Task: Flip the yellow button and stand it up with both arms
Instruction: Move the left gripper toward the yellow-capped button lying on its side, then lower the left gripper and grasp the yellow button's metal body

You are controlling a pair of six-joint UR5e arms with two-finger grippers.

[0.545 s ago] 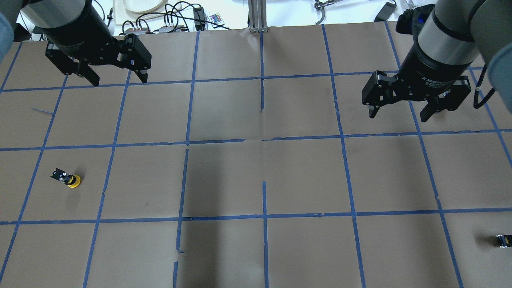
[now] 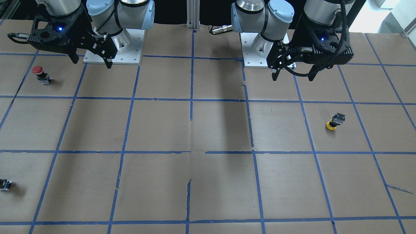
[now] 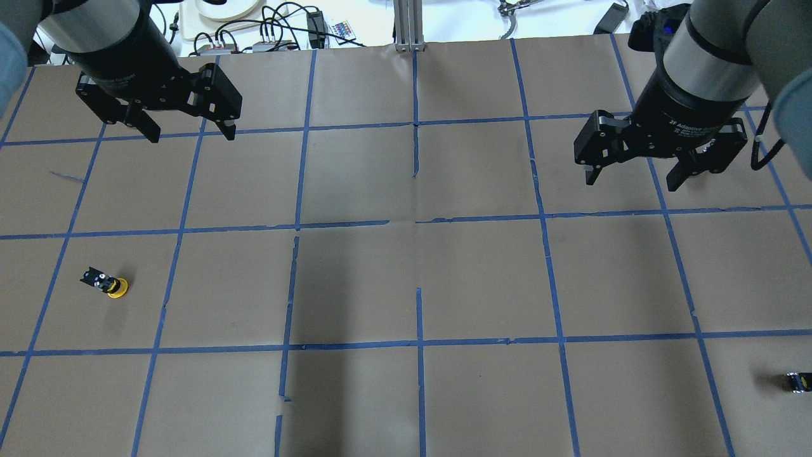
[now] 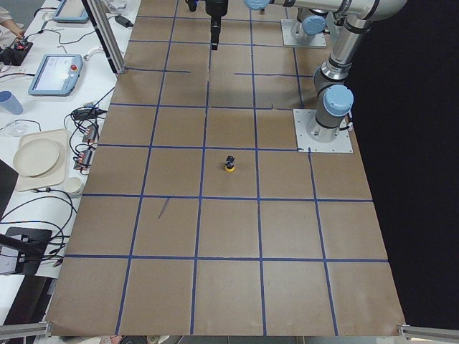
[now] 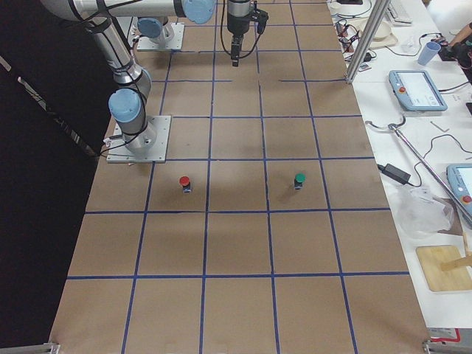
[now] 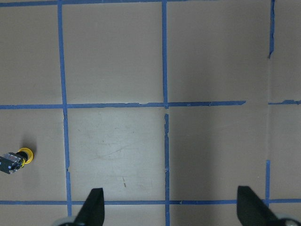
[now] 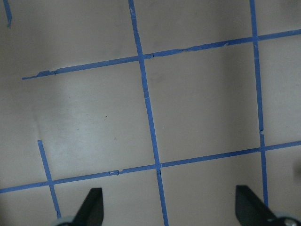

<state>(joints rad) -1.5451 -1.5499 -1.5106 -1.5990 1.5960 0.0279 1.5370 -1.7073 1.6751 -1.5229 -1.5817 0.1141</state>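
Observation:
The yellow button (image 3: 108, 284) rests on the brown paper at the left, yellow cap on the table and black body tilted up. It also shows in the front view (image 2: 334, 121), the left side view (image 4: 229, 164) and at the left edge of the left wrist view (image 6: 16, 160). My left gripper (image 3: 190, 134) (image 2: 292, 79) (image 6: 171, 212) is open and empty, hanging above the table well beyond the button. My right gripper (image 3: 632, 184) (image 2: 92, 63) (image 7: 170, 212) is open and empty over the right side, with only taped paper below it.
A red-capped button (image 2: 39, 74) (image 5: 184, 181) stands near the right arm's base. A green-capped button (image 5: 299, 180) stands further out. A tiny black-and-silver block (image 3: 798, 381) (image 2: 5, 184) lies at the right edge. Cables and plates (image 3: 273, 32) lie beyond the far edge.
My left gripper has shifted slightly and its wrist has turned a little. The right gripper has barely moved. The yellow button has not moved.

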